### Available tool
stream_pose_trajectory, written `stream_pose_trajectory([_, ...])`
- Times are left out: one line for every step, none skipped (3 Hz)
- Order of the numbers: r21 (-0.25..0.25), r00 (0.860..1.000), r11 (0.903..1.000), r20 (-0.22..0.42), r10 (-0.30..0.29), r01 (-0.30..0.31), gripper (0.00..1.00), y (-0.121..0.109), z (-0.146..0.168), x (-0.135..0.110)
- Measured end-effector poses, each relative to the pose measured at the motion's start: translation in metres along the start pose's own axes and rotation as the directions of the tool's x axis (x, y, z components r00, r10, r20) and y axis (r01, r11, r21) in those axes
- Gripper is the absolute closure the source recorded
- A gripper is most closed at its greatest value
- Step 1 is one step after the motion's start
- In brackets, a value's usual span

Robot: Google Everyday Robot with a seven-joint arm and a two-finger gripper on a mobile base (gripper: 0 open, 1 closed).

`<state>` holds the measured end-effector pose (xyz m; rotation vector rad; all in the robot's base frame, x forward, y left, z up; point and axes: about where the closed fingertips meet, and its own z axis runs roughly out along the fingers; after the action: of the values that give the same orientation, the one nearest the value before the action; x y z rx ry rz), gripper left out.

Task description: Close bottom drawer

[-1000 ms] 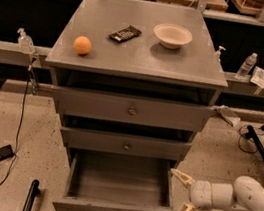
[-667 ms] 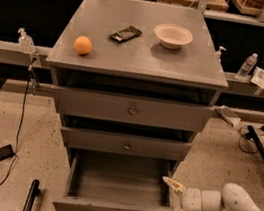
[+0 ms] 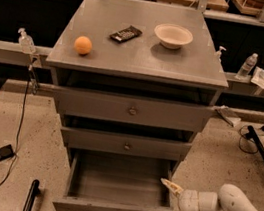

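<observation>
- Not closed yet: bottom drawer point(image 3: 112, 209) at lower centre of the frame, pulled well out from the cabinet, front panel far forward of the two above it.
- Top drawer point(image 3: 132, 109) and middle drawer point(image 3: 126, 144) sitting nearly flush, each showing only a narrow dark gap above; likely no part in this job.
- Hand point(image 3: 168, 206) at lower right of the frame, just beside the bottom drawer's right front corner, on the end of a pale arm point(image 3: 238, 207) entering from the right edge.
- Fingers point(image 3: 167, 184) spread wide, holding nothing, one above and one below, the gap facing the drawer's right end.
- Cannot tell whether touching the drawer or a little apart from it.
- Judged stage: approach about done, push not begun; whole travel of the drawer left to do.
- Remaining: bear on the front panel, drive it straight back until level with the cabinet face.
- On the desk point(image 3: 145, 59) above: orange ball point(image 3: 83, 45), dark flat object point(image 3: 126, 34), bowl point(image 3: 173, 35), all well apart from the hand.
</observation>
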<state>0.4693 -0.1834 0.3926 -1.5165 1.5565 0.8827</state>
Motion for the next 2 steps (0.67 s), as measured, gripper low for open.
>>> stream_pose_trajectory([0.034, 0.992, 0.9985, -0.122, -0.039, 0.044, 0.22, 0.008, 0.01, 0.046])
stream_pose_trajectory([0.058, 0.984, 0.9968, -0.172, -0.045, 0.056, 0.44, 0.009, 0.014, 0.074])
